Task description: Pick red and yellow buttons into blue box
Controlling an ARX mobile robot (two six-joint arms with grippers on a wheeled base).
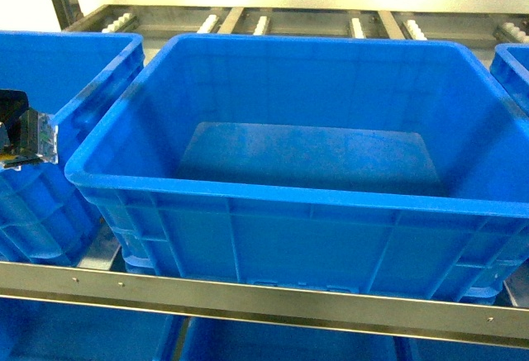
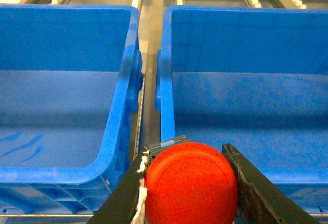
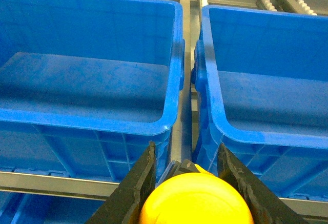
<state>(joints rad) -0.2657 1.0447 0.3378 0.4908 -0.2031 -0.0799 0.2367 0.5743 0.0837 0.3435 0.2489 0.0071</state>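
While your left gripper (image 2: 187,183) is clamping the red button (image 2: 190,183) and your right gripper (image 3: 187,183) the yellow button (image 3: 197,201), you are needing to clear the blue box's (image 1: 273,192) near rim before releasing.

Open-topped blue box (image 1: 285,187), thick rim all round, neighbouring crates (image 1: 50,72) close beside.

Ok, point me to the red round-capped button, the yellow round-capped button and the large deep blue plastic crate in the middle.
red round-capped button (image 2: 190,185), left wrist view, middle of its cap.
yellow round-capped button (image 3: 197,202), right wrist view, top of its cap.
large deep blue plastic crate (image 1: 273,194), head view, near rim.
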